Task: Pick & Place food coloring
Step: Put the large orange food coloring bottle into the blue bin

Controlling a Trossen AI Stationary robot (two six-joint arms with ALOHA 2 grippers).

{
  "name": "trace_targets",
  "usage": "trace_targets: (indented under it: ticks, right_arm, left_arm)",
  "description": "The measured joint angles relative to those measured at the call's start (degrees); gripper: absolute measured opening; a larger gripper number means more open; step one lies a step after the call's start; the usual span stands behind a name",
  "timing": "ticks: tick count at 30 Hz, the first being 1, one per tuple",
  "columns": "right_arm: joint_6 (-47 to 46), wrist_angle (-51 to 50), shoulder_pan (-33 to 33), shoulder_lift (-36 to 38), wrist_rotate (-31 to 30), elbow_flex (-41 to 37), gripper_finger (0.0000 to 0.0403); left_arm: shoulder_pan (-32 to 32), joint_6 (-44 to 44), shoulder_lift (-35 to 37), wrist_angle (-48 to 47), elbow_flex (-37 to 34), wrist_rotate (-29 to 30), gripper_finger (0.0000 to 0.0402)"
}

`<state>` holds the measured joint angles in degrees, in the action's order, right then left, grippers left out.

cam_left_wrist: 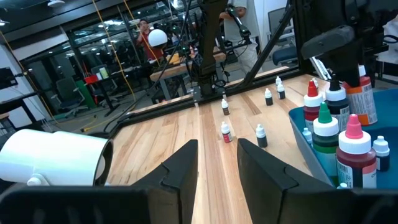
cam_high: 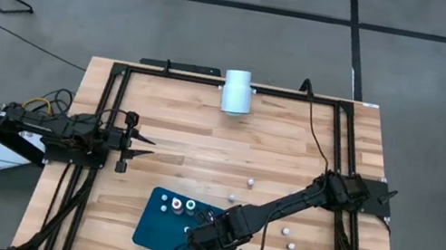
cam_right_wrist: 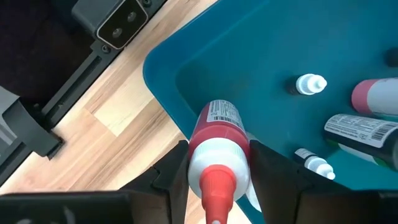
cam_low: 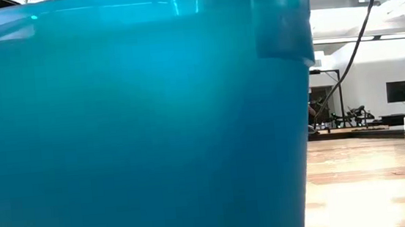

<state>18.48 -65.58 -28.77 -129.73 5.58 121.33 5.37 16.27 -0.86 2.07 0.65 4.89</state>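
Food coloring bottle (cam_right_wrist: 217,146), red with red tip, sits clamped between the right hand's (cam_right_wrist: 214,168) fingers, just above the teal tray (cam_right_wrist: 261,50); left hand (cam_high: 144,147) idles half-open, holding nothing.

A white cylinder (cam_high: 236,91) lies on its side at the wooden worktop's (cam_high: 182,150) far edge, well apart from both pairs of jaws. A teal tray (cam_high: 152,223) sits directly beneath the right jaws.

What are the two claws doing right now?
Left gripper: open, empty, waiting at the table's left side.
Right gripper: shut on a red bottle over the teal tray.
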Motion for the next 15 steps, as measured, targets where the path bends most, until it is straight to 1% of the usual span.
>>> trace_targets:
  ticks: [8,15]
  right_arm:
    - [-0.4,0.4,0.0,0.0,-0.2,0.0,0.0140]
    - [-1.8,1.0,-0.1,0.0,-0.2,0.0,0.0159]
  left_arm:
    - [0.0,0.0,0.0,0.0,0.0,0.0,0.0105]
    - [0.0,0.0,0.0,0.0,0.0,0.0,0.0105]
